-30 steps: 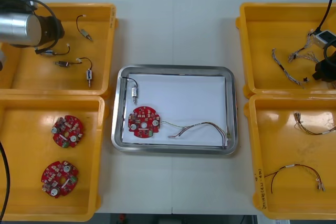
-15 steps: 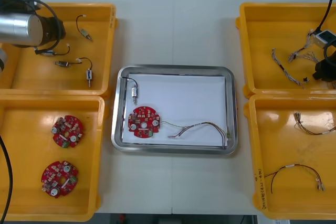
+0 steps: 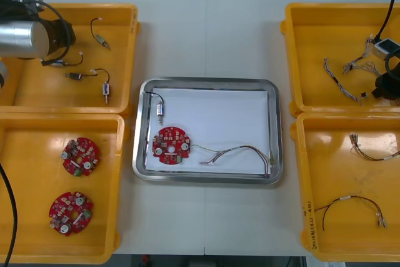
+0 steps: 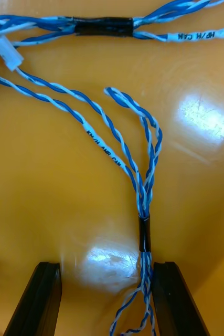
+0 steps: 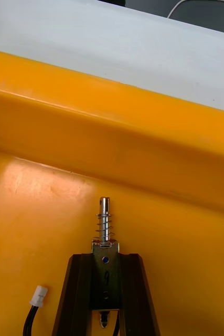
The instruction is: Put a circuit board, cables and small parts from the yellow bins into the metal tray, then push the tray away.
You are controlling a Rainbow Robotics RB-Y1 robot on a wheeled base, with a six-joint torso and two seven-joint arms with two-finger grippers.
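Observation:
My left gripper (image 5: 105, 258) is in the far left yellow bin (image 3: 125, 10), shut on a small metal part (image 5: 105, 220) with a spring and pin sticking out past the fingertips. The left arm (image 3: 37, 32) reaches over that bin. Low over the far right bin (image 3: 294, 42), my right gripper (image 4: 105, 270) stands open, and a twisted blue and white cable (image 4: 143, 199) runs between its fingers. The metal tray (image 3: 206, 82), white inside, holds a red circuit board (image 3: 171, 146), a small metal part (image 3: 160, 110) and a cable (image 3: 237, 153).
Two more circuit boards (image 3: 80, 156) (image 3: 71, 212) lie in the near left bin. Other small metal parts (image 3: 105, 89) lie in the far left bin. The near right bin holds a red and yellow cable (image 3: 350, 204) and another cable (image 3: 369, 148).
The left gripper has closed from open onto the small metal part in the far left bin. The right arm has not moved.

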